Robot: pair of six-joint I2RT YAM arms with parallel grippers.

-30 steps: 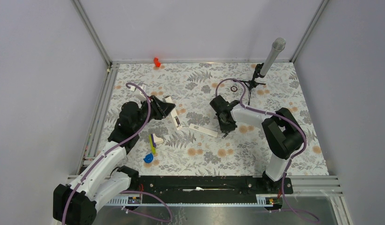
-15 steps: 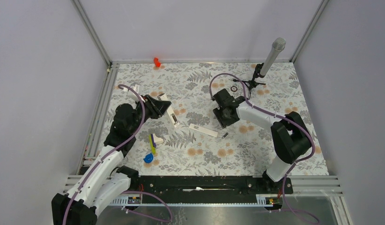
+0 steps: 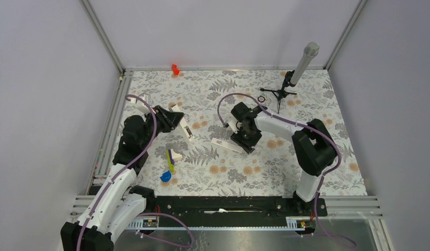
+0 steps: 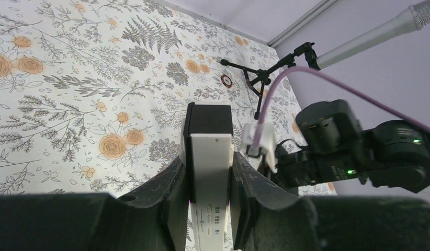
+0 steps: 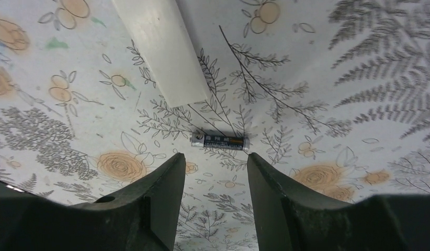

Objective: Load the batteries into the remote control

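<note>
**Top view.** The surface is a cloth printed with grey ferns and orange roses. The left gripper, at about 9 o'clock from the middle, clamps the remote control, a slim white bar whose free end points toward 5 o'clock. The right gripper hangs near the middle. Just at its 9 o'clock side lies a flat white strip with small dark marks near one end, too small to read. A yellow, white and blue toy cluster sits toward 7 o'clock. At 1 o'clock stands a grey mesh-headed microphone on a black tripod, with a small dark ring near its feet. A small red piece lies at the 11 o'clock edge.

**Left wrist view.** The black moulded fingers press both long sides of the remote control. It is smooth white plastic with a square matt black section at the far end. Small grey outlined marks show near the bottom, not legible.

**Right wrist view.** The fingers stand apart and hold nothing. Just beyond their tips, on the cloth, lies one battery, a thin dark cylinder with a metallic cap at its 9 o'clock end. It carries tiny pale print that I cannot read. The plain end of the white strip lies near it at 11 o'clock, not touching.
</note>
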